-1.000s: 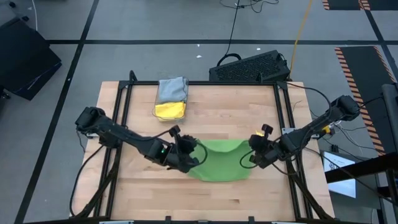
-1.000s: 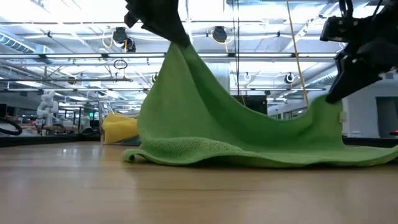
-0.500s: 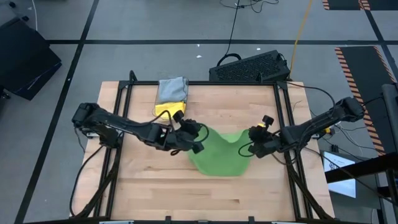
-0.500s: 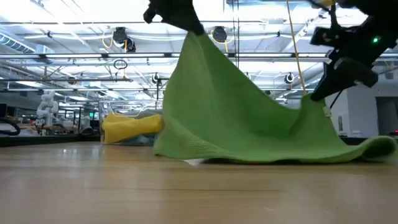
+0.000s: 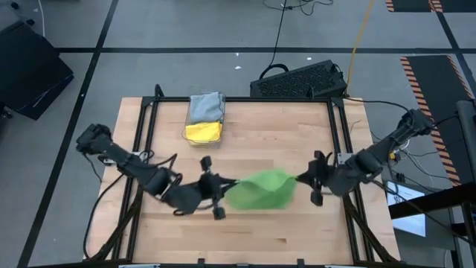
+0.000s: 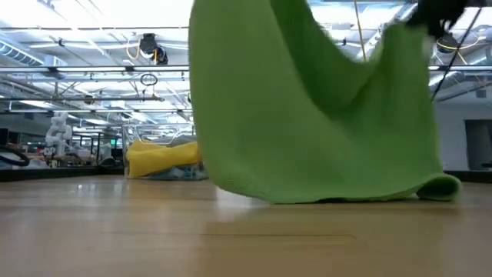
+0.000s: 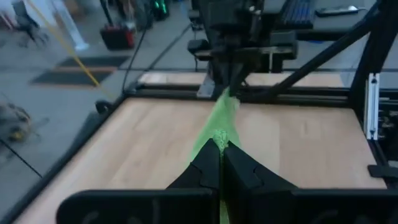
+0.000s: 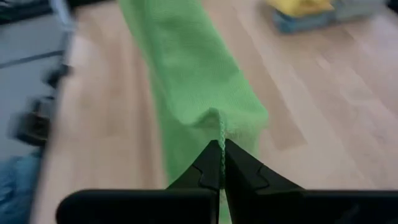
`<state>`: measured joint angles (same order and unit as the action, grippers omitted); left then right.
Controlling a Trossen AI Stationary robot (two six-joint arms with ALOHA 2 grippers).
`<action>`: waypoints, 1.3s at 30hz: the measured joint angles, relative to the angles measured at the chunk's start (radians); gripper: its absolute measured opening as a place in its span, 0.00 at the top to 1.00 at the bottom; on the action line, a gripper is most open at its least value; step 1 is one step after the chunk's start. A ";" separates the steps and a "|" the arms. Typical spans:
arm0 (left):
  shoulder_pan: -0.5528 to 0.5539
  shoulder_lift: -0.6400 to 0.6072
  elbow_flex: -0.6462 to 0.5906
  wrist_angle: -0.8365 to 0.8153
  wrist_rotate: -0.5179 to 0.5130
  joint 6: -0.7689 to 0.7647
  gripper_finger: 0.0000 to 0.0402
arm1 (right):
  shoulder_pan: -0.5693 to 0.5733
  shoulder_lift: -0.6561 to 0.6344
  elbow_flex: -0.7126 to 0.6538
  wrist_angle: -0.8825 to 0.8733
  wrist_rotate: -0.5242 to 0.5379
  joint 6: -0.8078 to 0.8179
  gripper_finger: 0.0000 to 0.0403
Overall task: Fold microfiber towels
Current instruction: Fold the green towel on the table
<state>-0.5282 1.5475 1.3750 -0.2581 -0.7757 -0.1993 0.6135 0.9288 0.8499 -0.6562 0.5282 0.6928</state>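
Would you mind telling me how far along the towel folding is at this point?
Done: nothing looks folded on the table; a yellow towel and a grey towel lie in the clear bin, fold state unclear. In hand: the bright green towel hangs stretched between the left gripper and right gripper, each shut on an edge, its lower hem brushing the wood. Left: laying it down and folding it.

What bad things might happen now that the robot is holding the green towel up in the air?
The left gripper and right gripper each pinch only a thin edge of the green towel, so a corner may slip out. The towel's bottom edge curls on the table, so it could land creased. A swing might also brush the clear bin of folded towels.
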 joint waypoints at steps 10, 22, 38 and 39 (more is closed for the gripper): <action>-0.203 0.002 0.154 -0.029 -0.206 0.085 1.00 | 0.248 0.274 0.445 -0.176 -0.003 0.039 0.99; 0.076 -0.011 -0.006 -0.604 -0.189 -0.490 0.99 | 0.089 0.318 0.386 -0.476 0.252 0.191 0.99; 0.197 -0.010 -0.314 -0.307 0.097 -0.476 0.98 | -0.293 0.318 -0.222 0.606 -0.004 -0.397 0.99; 0.203 -0.010 -0.316 -0.319 0.087 -0.476 0.98 | -0.305 0.318 -0.244 0.672 -0.005 -0.418 0.99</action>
<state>-0.3250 1.5379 1.0588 -0.5771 -0.6883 -0.6754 0.3089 1.2472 0.6056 0.0158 0.5227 0.2750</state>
